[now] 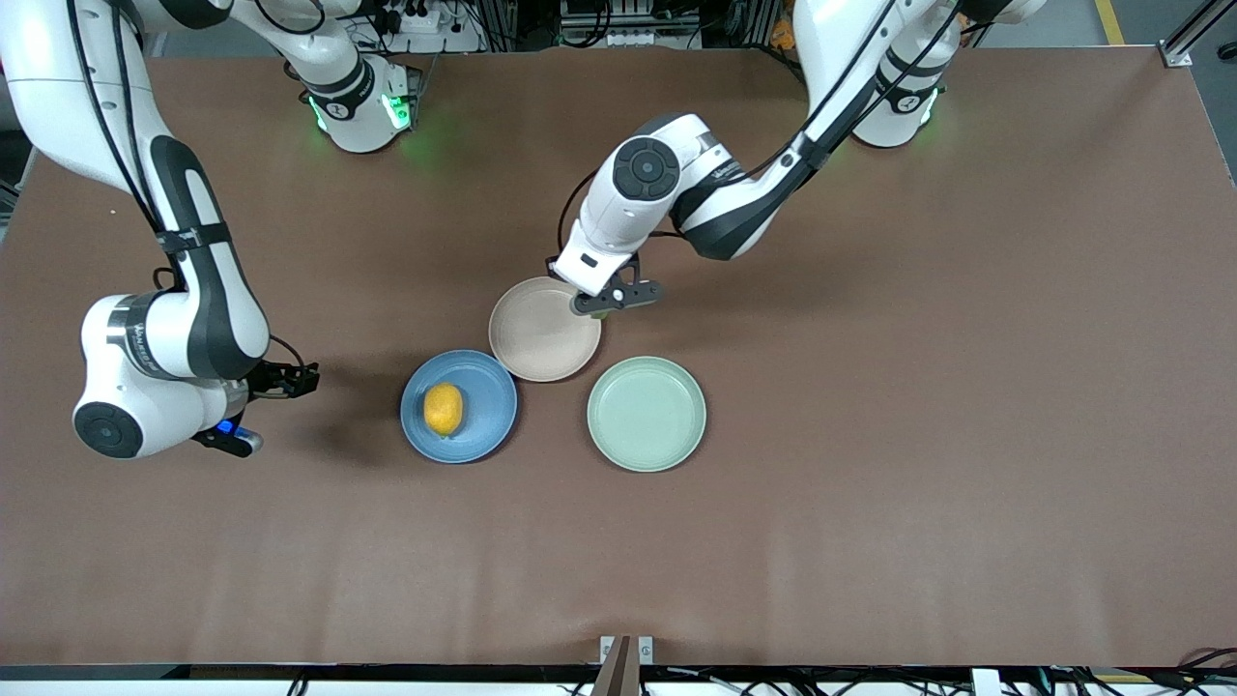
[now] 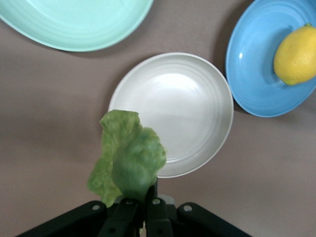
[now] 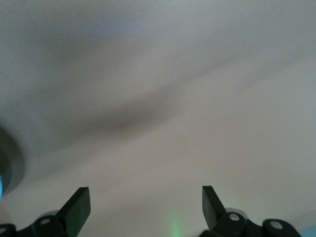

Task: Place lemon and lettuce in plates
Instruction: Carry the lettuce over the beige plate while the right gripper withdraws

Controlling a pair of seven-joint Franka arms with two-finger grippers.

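The left gripper [image 1: 607,302] hangs over the rim of the beige plate [image 1: 536,333], at that plate's two o'clock edge in the front view; its jaws are clenched on the lettuce [image 2: 129,159], which droops from them as a crinkled green leaf partly over the rim, partly over the table [image 1: 870,483]. The leaf looks soft, limp and very light, so it would likely flop or cling on release; pinched at one edge as it is, it needs to be carried toward the plate's centre before letting go. The lemon [image 1: 444,409] already lies in the blue plate [image 1: 488,430], at about seven o'clock from the beige plate and touching it; firm and rounded, it could roll, though the rim contains it. The mint-green plate [image 1: 647,414] sits at about four o'clock from the beige plate, near but apart, and is not a target; nothing stands in the leaf's way. The right gripper [image 1: 290,380] draws back toward the right arm's end of the table, jaws released and empty.
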